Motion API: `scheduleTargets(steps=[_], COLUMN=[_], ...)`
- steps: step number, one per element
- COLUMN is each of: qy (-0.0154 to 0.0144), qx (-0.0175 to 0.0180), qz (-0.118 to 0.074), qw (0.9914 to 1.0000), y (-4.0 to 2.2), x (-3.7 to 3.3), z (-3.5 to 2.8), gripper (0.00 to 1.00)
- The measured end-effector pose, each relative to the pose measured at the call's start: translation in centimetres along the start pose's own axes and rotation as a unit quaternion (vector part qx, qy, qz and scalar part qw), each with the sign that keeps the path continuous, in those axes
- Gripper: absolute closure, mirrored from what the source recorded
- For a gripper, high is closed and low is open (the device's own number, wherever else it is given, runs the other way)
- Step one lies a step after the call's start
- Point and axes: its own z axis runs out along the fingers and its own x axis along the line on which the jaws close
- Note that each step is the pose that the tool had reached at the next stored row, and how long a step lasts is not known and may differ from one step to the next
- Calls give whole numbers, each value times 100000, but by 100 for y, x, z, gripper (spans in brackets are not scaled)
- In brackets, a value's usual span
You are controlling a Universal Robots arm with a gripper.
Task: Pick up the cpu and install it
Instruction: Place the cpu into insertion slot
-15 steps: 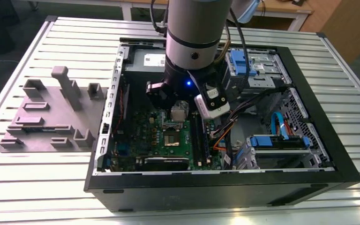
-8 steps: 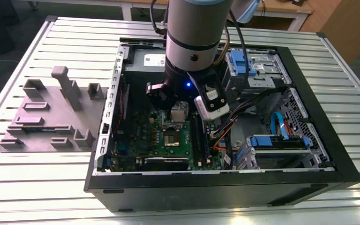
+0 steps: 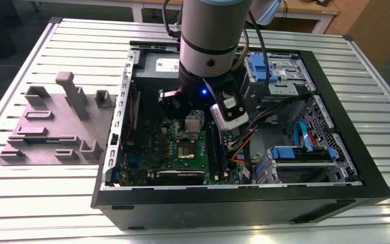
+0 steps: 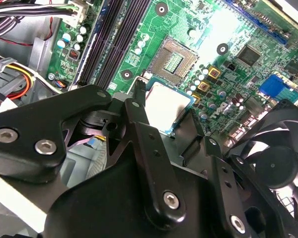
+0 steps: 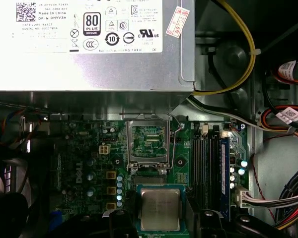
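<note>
The cpu (image 5: 160, 207) is a small square chip with a pale metal top and a green rim. My gripper (image 5: 160, 220) is shut on it, with black fingers (image 4: 139, 101) against two opposite edges. In the second wrist view the cpu (image 4: 165, 104) hangs above the green motherboard (image 4: 228, 29), just short of the dark socket (image 4: 173, 60) with its metal frame. In the first wrist view the socket (image 5: 148, 144) lies directly beyond the chip. In the exterior view the gripper (image 3: 193, 124) is low inside the open computer case, over the motherboard (image 3: 161, 152), a little behind the socket (image 3: 183, 151).
A large grey box with a white label (image 5: 89, 44) sits past the socket. Memory slots (image 5: 208, 163) and cable bundles (image 5: 283, 124) run beside it. A black fan (image 4: 273, 163) is close to the fingers. A grey fixture plate (image 3: 53, 127) lies on the exterior view's left.
</note>
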Motion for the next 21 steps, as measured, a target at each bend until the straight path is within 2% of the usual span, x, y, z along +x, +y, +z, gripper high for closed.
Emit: scheduleTargets(steps=[5,12,21], qy=[0,95,96], qx=[6,27,28], qz=[-9,-104,-144], qw=[100000,100000,100000], y=[-19,-143,-158], x=[-1,-5,9], z=[17,138,301], gripper=[53,53,53])
